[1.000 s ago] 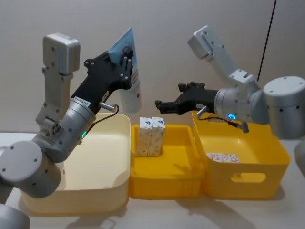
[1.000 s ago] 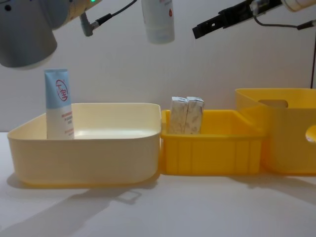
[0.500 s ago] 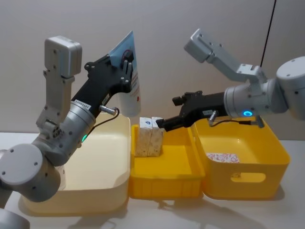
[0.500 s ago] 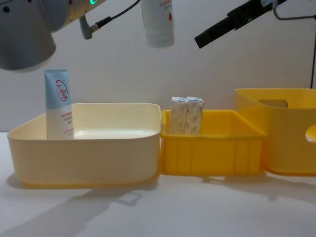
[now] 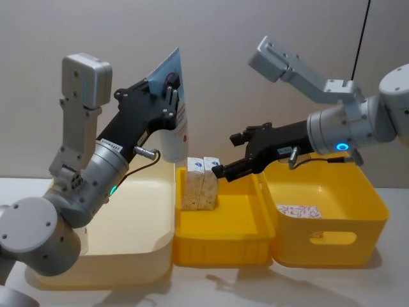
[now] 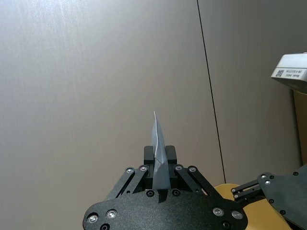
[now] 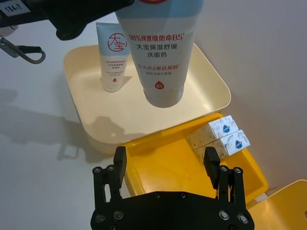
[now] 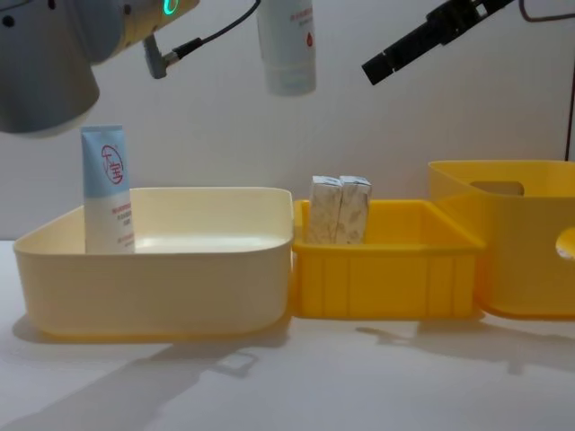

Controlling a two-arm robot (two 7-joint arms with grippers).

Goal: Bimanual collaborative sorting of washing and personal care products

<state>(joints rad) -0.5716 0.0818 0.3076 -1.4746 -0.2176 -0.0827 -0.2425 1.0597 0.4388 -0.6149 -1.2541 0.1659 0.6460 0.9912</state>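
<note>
Over the tabletop (image 8: 359, 377), the left hand (image 5: 168, 89) grips a tube (image 5: 179, 131) above the cream bin (image 8: 153, 278), due for handover; the open right hand (image 5: 223, 169) hovers by the cartons (image 5: 199, 182).

Cropped by chest view's top edge: upper part of held tube (image 8: 287, 49) and rear of right gripper (image 8: 371, 70). Cropped at right edge: deep yellow bin (image 8: 512, 242). Hidden behind wall of shallow yellow bin (image 8: 386, 269): bases of 2 cartons (image 8: 340, 208).

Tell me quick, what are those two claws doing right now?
The left gripper is shut on the squeeze tube.
The right gripper is open and empty.
</note>
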